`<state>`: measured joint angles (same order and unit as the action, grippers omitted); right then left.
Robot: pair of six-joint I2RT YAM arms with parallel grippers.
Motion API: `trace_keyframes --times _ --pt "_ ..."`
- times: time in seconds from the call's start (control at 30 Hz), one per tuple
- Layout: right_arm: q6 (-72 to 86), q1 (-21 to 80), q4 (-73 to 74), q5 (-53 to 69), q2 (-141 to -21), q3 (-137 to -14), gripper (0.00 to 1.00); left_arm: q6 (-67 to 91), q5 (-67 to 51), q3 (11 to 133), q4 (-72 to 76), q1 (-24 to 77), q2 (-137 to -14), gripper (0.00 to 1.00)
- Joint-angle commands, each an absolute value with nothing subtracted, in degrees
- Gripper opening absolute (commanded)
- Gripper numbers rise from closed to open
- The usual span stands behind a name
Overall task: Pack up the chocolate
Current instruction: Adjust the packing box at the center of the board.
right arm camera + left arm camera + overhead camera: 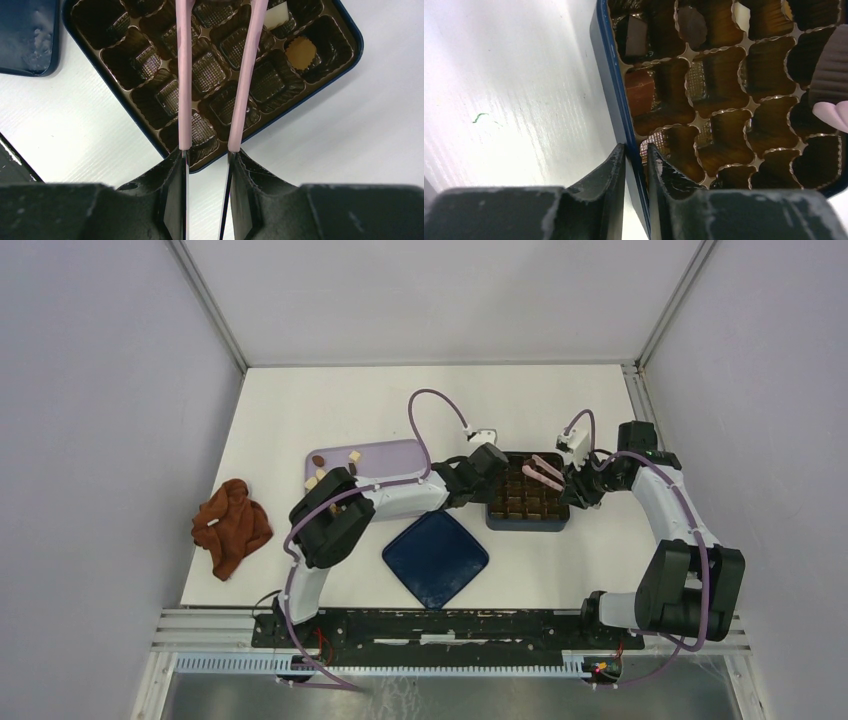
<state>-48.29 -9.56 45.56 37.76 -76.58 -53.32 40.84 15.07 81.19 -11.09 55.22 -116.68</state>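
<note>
Sitting in box [616, 75] cells, squarish chocolate [636, 36], long axis unclear

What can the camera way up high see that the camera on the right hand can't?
Only the high camera shows the reddish-brown cloth and the lavender tray with loose chocolate pieces on it. Only the right wrist camera shows, close up, what sits inside the chocolate box: a cream-white piece and a round tan piece in its cups. Both show the pink tongs held in the right gripper, the box itself, and the dark blue lid lying beside it.
</note>
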Motion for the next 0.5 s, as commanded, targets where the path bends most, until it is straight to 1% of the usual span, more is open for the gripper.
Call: trace_keyframes --times 0.0,0.13,0.2,0.3,0.47 --pt "-49.53 -10.01 45.92 40.43 -75.51 -53.43 0.23 40.62 18.41 85.22 -14.32 56.11 -118.33 0.22" --pt "-49.78 -10.1 46.3 40.81 -75.46 -53.59 0.24 40.14 21.42 86.59 -14.5 56.47 -118.12 0.08" --pt "-50.06 -10.28 46.95 41.49 -75.37 -53.91 0.23 39.57 24.35 87.09 -14.27 57.15 -117.55 0.02" --pt "-51.15 -10.63 49.15 43.76 -75.46 -55.22 0.23 38.37 29.33 87.18 -13.24 58.23 -116.19 0.02" --pt "-53.35 -11.23 53.25 47.54 -74.98 -58.3 0.23 34.0 40.75 83.51 -6.55 60.99 -112.04 0.02"
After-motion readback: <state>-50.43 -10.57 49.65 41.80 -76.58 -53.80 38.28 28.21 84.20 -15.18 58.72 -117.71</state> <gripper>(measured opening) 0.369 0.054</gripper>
